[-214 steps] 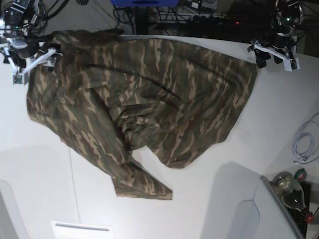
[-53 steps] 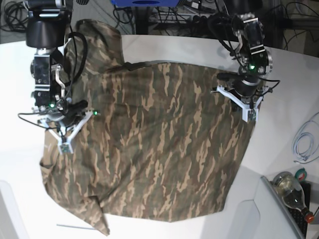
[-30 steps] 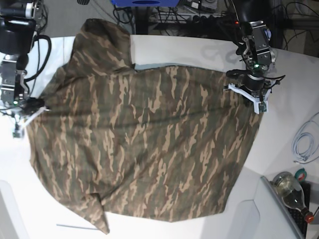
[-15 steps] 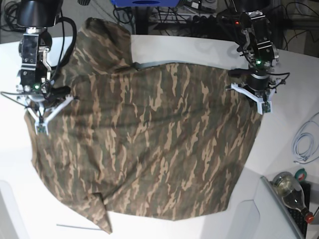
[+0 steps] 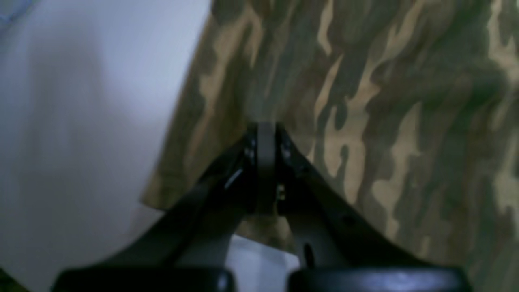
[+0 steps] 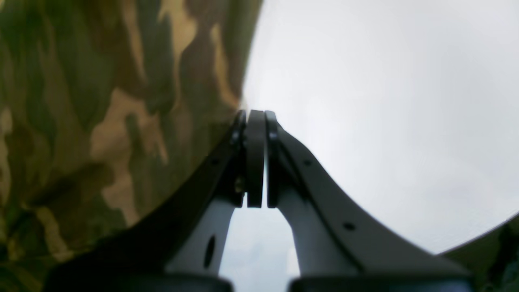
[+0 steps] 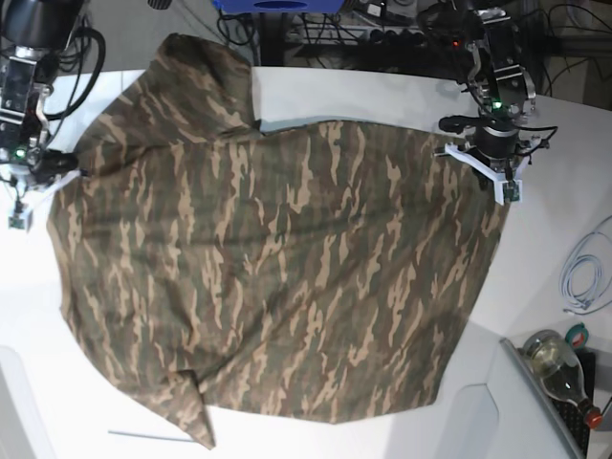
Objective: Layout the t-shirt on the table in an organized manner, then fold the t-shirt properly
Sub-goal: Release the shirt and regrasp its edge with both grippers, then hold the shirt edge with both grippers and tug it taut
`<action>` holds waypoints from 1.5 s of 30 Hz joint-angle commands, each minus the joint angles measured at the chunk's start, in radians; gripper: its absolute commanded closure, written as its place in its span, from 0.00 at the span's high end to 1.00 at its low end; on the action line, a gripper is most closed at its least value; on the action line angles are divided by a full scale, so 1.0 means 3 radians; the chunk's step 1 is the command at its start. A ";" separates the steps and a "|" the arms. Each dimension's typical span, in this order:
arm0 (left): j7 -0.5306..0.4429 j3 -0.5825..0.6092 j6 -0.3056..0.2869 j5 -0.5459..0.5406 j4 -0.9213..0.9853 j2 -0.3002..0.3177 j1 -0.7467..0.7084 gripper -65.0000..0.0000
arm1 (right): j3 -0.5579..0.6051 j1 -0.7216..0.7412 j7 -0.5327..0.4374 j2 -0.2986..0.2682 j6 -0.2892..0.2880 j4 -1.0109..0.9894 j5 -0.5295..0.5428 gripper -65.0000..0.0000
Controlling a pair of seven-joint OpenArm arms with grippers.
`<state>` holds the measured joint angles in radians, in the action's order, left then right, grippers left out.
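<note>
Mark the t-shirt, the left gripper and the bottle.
t-shirt [image 7: 287, 277], base view, middle of the spread cloth.
left gripper [image 5: 265, 129], left wrist view, tips of the shut jaws.
bottle [image 7: 555, 363], base view, glass body.

the t-shirt [image 7: 277, 277] covers most of the table [image 7: 382, 96], leaving bare white strips along the far edge, down both sides and at the near corners. 2 arms stand at the shirt's far corners. on one near corner, a white cable [image 7: 585, 273] and a bottle [image 7: 559, 368] crowd the edge.
</note>
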<state>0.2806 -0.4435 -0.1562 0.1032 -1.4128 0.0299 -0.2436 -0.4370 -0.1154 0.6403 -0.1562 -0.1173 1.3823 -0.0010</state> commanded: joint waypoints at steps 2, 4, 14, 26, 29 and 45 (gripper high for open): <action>-0.0058 -0.0018 0.0012 0.0001 -0.0219 0.0036 -0.0178 0.00 | -0.0162 -0.0155 -0.0081 -0.0055 -0.0128 0.0382 0.0011 0.01; -0.0068 -0.0069 0.0007 -0.0014 -0.0295 0.0036 -0.0301 0.00 | -0.0162 -0.0319 -0.0081 0.0063 -0.0455 0.0668 0.0021 0.01; -0.0058 -0.0212 0.0002 -0.0597 -0.0147 0.0153 -0.0254 0.00 | -0.0147 -0.0170 -0.0086 0.0431 -0.0721 0.0054 -0.0296 0.01; -0.0053 -0.0222 0.0002 -0.0628 -0.0387 0.0138 -0.0510 0.00 | -0.0188 -0.0001 -0.0086 0.0104 -0.0686 -0.0426 -0.0296 0.01; -0.0053 -0.0243 0.0002 -0.0638 -0.0525 0.0138 -0.0643 0.00 | -0.0193 -0.0099 -0.0086 0.0135 -0.0711 -0.0140 -0.0281 0.02; -0.0058 -0.0453 -0.0443 -0.2152 0.0093 0.0476 -0.0669 0.70 | -0.0208 -0.1004 -0.0797 0.0585 -0.0936 0.1118 0.0169 0.54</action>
<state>0.2886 -0.5694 -0.2974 -0.5327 -1.3693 0.1535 -0.4343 -0.4976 -0.4152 0.4171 0.0223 -0.3866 1.7012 0.0387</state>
